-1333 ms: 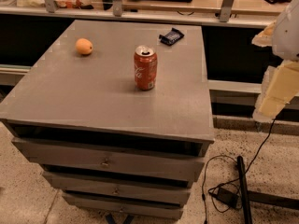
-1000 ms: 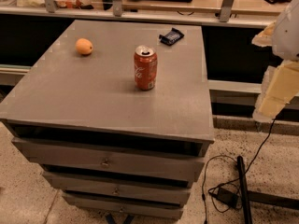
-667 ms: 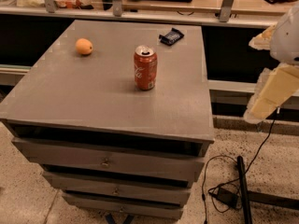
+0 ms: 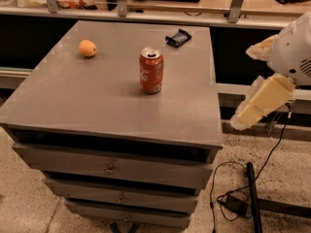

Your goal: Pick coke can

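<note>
Camera view shows the task at its very start. Nothing has been picked up. The coke can [image 4: 151,71] stands upright near the middle of the grey cabinet top [image 4: 87,101], its silver lid up, with open surface all around it. An orange fruit [image 4: 87,48] lies well to its left toward the back, and a small dark packet [image 4: 178,37] lies behind it near the far edge. Neither touches the can.

The gripper [image 4: 260,103] hangs off the right side of the cabinet, out over the floor and well apart from the can. It points down and to the left and holds nothing. It is spread fully open.

So the whole job looks still ahead — the reach across the top, lining up on the can, the grasp and the lift. The path from the right appears unobstructed, as the packet sits further back than the can.
</note>
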### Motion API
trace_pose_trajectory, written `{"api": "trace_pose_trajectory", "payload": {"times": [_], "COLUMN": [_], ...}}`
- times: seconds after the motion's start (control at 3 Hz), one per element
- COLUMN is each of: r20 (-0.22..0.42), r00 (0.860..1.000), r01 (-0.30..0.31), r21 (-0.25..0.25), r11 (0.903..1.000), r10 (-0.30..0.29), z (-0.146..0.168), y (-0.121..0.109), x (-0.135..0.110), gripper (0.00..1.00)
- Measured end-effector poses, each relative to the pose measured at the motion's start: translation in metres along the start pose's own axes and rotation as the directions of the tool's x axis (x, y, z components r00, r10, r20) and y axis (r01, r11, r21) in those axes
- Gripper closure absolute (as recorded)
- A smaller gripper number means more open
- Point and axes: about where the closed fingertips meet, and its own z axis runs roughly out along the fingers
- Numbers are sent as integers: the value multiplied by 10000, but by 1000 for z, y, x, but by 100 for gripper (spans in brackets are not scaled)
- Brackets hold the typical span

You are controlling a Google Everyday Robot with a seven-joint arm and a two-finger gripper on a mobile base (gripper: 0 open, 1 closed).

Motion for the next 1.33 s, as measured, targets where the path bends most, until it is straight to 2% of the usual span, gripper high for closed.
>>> {"api": "trace_pose_trajectory", "payload": {"times": [0.33,0.67,1.0,1.33], "r20": [860,2247,3171,3969], "r00": [9949,9688,9411,9128], "r01": [-513,-981,-1099,-1137], "r21": [-107,-385,-416,200], "r11": [9986,9944,9931,9933], "r10": [521,1043,1175,965], "z": [19,43,61,80], "y": [4,3,-7,-18], "x": [-6,-17,-28,-43], "gripper": [0,0,0,0]}}
